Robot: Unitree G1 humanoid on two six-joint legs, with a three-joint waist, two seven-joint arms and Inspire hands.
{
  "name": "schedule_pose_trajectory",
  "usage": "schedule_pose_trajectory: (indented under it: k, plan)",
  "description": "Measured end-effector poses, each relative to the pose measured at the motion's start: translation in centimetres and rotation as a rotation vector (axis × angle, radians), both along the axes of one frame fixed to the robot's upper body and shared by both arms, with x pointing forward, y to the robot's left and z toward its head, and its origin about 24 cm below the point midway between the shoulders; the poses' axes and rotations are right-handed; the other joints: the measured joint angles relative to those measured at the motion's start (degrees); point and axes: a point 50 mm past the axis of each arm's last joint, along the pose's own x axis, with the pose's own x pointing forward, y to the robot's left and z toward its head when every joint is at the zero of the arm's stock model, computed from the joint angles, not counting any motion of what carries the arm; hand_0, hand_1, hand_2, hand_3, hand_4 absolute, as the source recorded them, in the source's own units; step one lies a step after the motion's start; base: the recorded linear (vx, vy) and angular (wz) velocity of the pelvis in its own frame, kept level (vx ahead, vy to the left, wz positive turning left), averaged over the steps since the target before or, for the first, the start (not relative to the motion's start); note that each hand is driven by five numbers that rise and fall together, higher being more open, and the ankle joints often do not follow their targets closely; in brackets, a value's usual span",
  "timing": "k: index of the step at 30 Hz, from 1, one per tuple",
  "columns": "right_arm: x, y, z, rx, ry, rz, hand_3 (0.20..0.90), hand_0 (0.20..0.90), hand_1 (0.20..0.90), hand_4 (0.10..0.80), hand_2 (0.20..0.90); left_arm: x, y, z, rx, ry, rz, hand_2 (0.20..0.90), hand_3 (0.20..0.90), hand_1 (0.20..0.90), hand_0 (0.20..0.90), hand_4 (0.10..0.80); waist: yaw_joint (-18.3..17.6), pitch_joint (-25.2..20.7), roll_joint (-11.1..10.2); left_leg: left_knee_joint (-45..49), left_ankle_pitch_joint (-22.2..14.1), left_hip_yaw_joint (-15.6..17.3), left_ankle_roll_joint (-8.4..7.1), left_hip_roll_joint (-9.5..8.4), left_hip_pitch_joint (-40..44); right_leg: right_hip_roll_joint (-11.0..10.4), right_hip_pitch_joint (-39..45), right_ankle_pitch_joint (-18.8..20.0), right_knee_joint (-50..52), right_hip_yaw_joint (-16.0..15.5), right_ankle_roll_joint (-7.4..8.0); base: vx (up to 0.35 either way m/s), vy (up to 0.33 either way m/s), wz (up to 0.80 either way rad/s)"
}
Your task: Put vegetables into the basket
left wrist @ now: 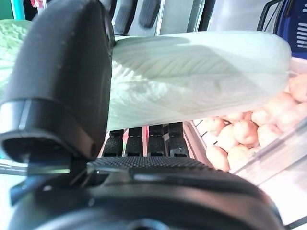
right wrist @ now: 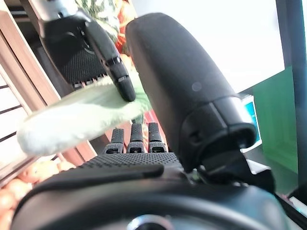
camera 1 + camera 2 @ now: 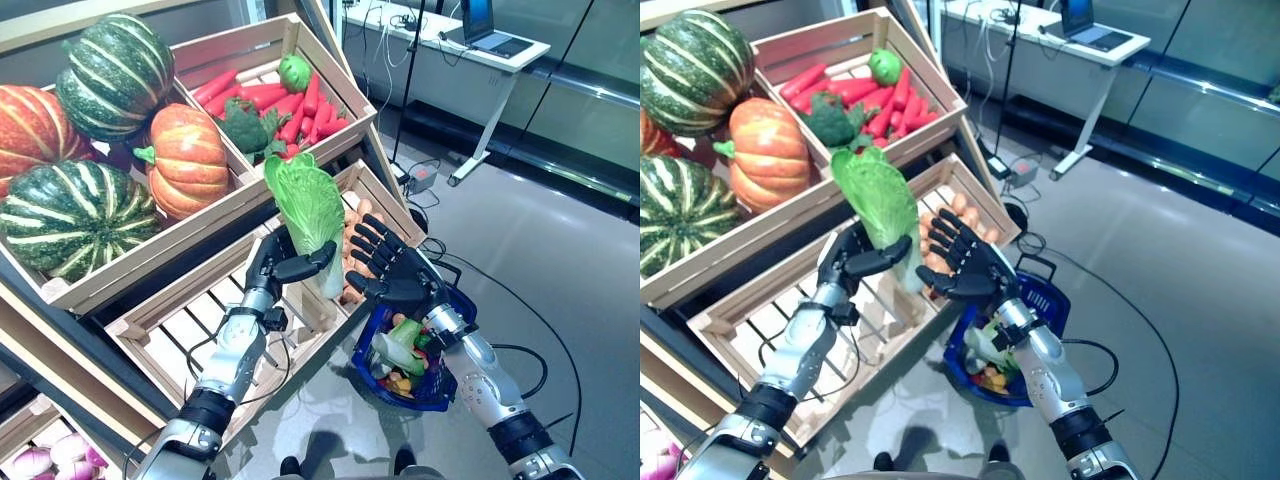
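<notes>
My left hand point(image 3: 277, 266) is shut on a green leafy cabbage point(image 3: 309, 212), held upright with its pale stalk end down, above the lower crate's right end. In the left wrist view the thumb point(image 1: 67, 76) presses on the pale stalk point(image 1: 201, 72). My right hand point(image 3: 392, 268) is open, fingers straight, right beside the cabbage and just above the blue basket point(image 3: 440, 385) on the floor. In the right wrist view the cabbage's stalk point(image 2: 76, 120) lies before my right hand's fingers point(image 2: 132, 139), with the left hand point(image 2: 81, 48) behind it. The basket holds a green-and-white leafy vegetable point(image 3: 398, 347) and small coloured ones.
A wooden stand with slanted crates point(image 3: 190, 330) fills the left side; potatoes point(image 3: 355, 250) lie in the crate just behind the hands. A white desk with a laptop point(image 3: 480, 40) stands at the back right. Grey floor point(image 3: 560, 260) lies to the right of the basket.
</notes>
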Motion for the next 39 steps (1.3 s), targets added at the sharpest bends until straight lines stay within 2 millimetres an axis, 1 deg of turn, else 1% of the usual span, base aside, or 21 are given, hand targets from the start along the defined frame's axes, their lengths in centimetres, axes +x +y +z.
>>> schedule_pose_trajectory:
  k: [3,12,15,19,21,27,33,36,39]
  plan:
    - [0.0,0.0,0.0,-0.002,0.001,-0.003,0.900,0.900,0.900,0.800,0.900,0.0,0.0,0.0,0.020,0.000,0.000,0.300,0.300,0.300,0.300,0.400,0.12,-0.03,-0.03,0.00,0.21,-0.44,-0.07,0.10,0.04,0.10,0.36,0.00,0.00,-0.59,-0.09,-0.008,-0.014,0.08]
    - [0.0,0.1,-0.2,-0.024,0.019,-0.007,0.900,0.900,0.900,0.800,0.900,0.0,-0.1,-0.2,0.024,0.018,-0.004,0.300,0.300,0.300,0.300,0.400,0.26,-0.59,-0.04,0.00,0.25,-0.47,-0.09,0.15,0.92,0.15,1.23,0.01,0.00,-0.61,-0.15,0.000,-0.001,0.01]
    - [0.0,0.1,-0.4,-0.065,0.031,0.008,0.900,0.900,0.900,0.800,0.900,-0.1,0.0,-0.4,0.032,0.032,-0.008,0.300,0.300,0.300,0.300,0.400,0.27,-0.69,-0.03,0.00,0.25,-0.47,-0.09,0.16,1.22,0.16,1.56,0.00,-0.01,-0.62,-0.15,0.000,0.000,0.00]
    - [-0.1,-0.3,-0.9,-0.124,0.079,0.029,0.900,0.900,0.900,0.800,0.900,-0.3,0.2,-0.8,0.044,0.052,-0.006,0.300,0.300,0.300,0.300,0.400,0.28,-0.86,-0.04,-0.01,0.25,-0.50,-0.10,0.19,1.30,0.17,1.68,0.01,-0.01,-0.64,-0.16,0.000,0.000,0.00]
    - [-0.2,-0.1,-1.3,-0.167,0.106,0.036,0.900,0.900,0.900,0.800,0.900,-0.4,0.3,-0.8,0.045,0.055,-0.006,0.300,0.300,0.300,0.300,0.400,0.26,-0.86,-0.04,-0.01,0.26,-0.54,-0.10,0.20,1.30,0.19,1.70,0.01,0.00,-0.66,-0.16,0.000,0.000,0.00]
    - [-0.4,0.1,-2.1,-0.193,0.182,0.062,0.900,0.900,0.900,0.800,0.900,-0.5,0.6,-1.2,0.060,0.077,-0.004,0.300,0.300,0.300,0.300,0.400,0.27,-0.87,-0.07,0.00,0.31,-1.14,-0.15,0.19,1.33,0.19,2.08,-0.03,0.00,-1.07,-0.20,0.005,-0.005,0.03]
    - [-0.6,0.2,-2.9,-0.139,0.276,0.083,0.900,0.900,0.900,0.800,0.900,-0.7,1.0,-1.4,0.073,0.087,-0.013,0.300,0.300,0.300,0.300,0.400,0.47,-0.97,-0.22,-0.01,0.55,-1.66,-0.17,0.23,1.46,0.26,2.48,-0.07,-0.01,-1.27,-0.25,0.010,-0.005,0.04]
    - [-0.7,0.3,-3.8,-0.125,0.324,0.084,0.900,0.900,0.900,0.800,0.900,-0.8,1.1,-1.4,0.074,0.088,-0.021,0.300,0.300,0.300,0.300,0.400,0.56,-1.39,-0.74,-0.02,0.57,-1.68,-0.17,0.25,1.47,0.27,2.49,-0.07,-0.01,-1.27,-0.25,0.000,0.000,0.00]
    - [-0.8,0.6,-4.0,-0.089,0.346,0.088,0.900,0.900,0.900,0.800,0.900,-0.8,1.1,-1.4,0.077,0.090,-0.025,0.300,0.300,0.300,0.300,0.400,0.66,-1.67,-1.14,-0.01,0.58,-1.68,-0.16,0.24,1.47,0.26,2.49,-0.06,-0.01,-1.24,-0.25,0.000,0.000,0.00]
